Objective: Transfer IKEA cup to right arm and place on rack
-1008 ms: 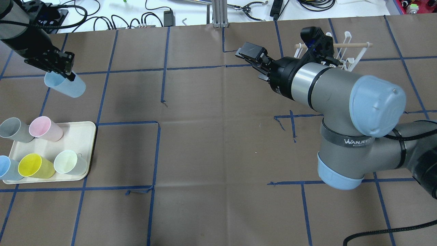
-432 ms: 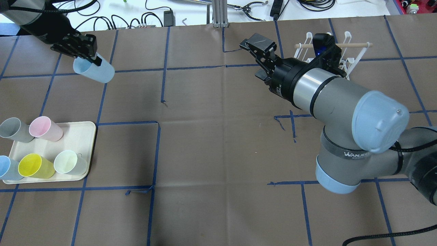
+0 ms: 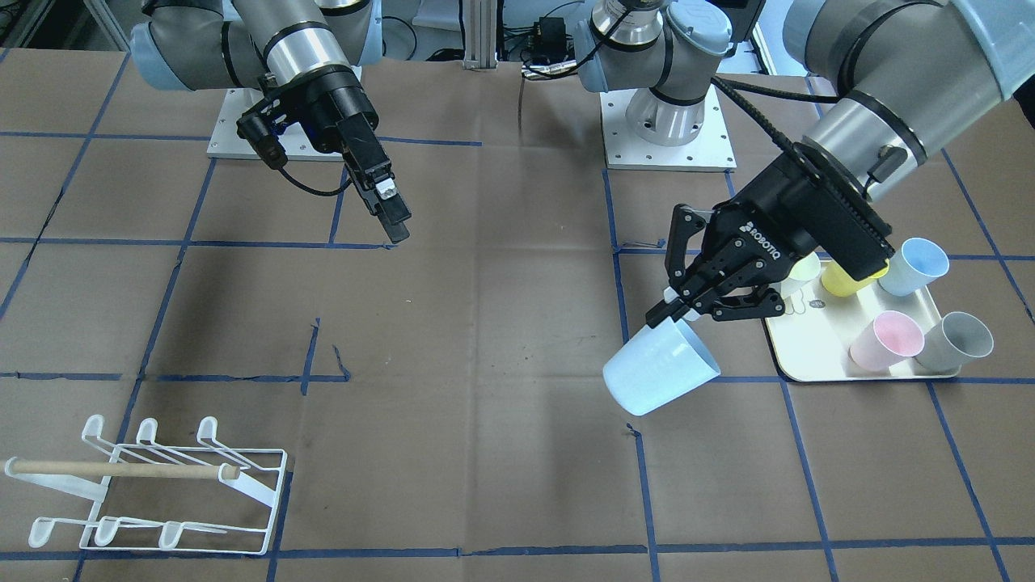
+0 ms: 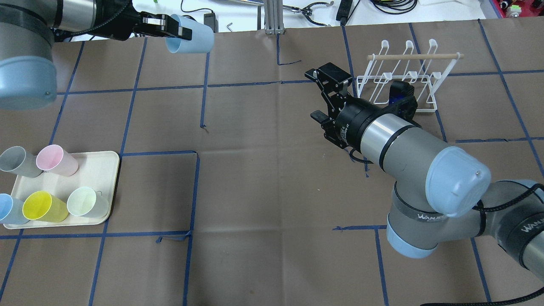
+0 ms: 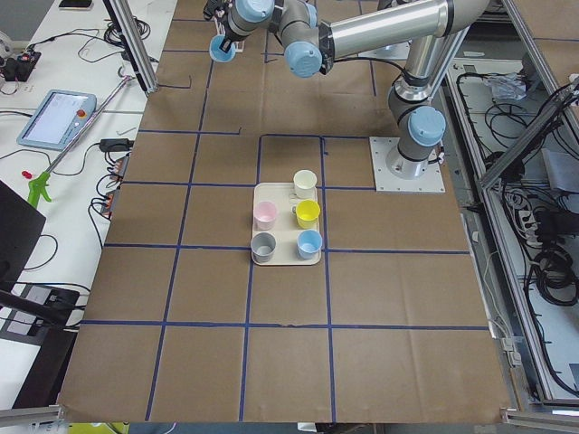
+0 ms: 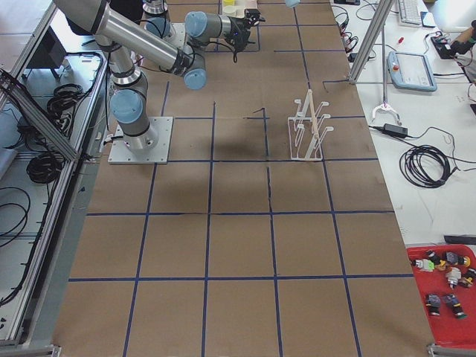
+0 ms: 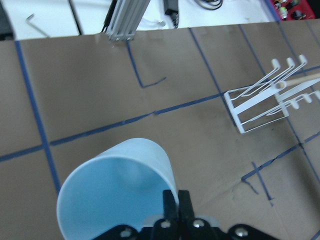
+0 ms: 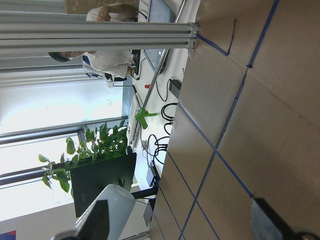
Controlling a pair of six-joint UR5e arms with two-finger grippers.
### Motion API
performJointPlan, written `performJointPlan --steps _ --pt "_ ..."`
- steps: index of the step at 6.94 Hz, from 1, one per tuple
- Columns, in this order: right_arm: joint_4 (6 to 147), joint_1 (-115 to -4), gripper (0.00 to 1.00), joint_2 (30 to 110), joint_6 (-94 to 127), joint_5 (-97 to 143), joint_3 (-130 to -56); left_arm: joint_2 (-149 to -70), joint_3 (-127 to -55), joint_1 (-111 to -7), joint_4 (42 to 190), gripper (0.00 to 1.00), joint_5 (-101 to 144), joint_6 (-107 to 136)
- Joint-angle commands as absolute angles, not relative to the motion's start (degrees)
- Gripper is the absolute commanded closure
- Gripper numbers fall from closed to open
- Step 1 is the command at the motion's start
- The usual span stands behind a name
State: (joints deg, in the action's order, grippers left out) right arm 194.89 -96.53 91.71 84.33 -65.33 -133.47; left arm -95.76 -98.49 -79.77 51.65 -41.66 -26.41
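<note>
My L gripper (image 3: 686, 311) had its fingers (image 7: 171, 202) closed almost together, pinching the wall of the pale blue cup (image 3: 659, 368) right at the rim. The L wrist cam showed both fingers squeezed on that one spot at the mouth's edge. The cup hung in the air off the table, tipped over on its side, w/ the mouth back toward my wrist and the base pointing away from it. In the overhead view the cup sat over the far edge of the brown paper (image 4: 272, 170), on the L half, base aimed toward the table's middle.

My R gripper (image 4: 325, 97) had its fingers spread wide, gripping no object. The R wrist cam showed the two fingertips (image 8: 100, 222) far apart at the frame's bottom, w/ taped paper, room & the pale blue cup behind. The cup was well apart from the R gripper, a broad stretch of paper btwn them.

The rack (image 4: 397, 75) stood on the table just beside my R wrist, on its far side, w/ the wooden dowel (image 4: 414, 56) across its top.

The cream tray (image 4: 91, 168), near the L front of the table, held five upright cups: a grey cup (image 4: 19, 161), pink cup (image 4: 55, 159), blue cup (image 4: 10, 209), yellow cup (image 4: 42, 207) & pale green cup (image 4: 87, 202).
</note>
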Motion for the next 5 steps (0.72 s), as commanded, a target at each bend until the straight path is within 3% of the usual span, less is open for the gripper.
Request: performJointPlan --steps 1,5 --pt "195.0 -99.0 0.00 91.1 94.0 -65.4 -133.8 -95.6 -106.8 -80.2 32.7 1.00 -30.5 -26.8" --pt "195.1 -99.9 0.00 91.0 99.0 -65.4 -133.0 -93.7 -127.1 -82.6 1.7 0.99 -25.1 -25.2"
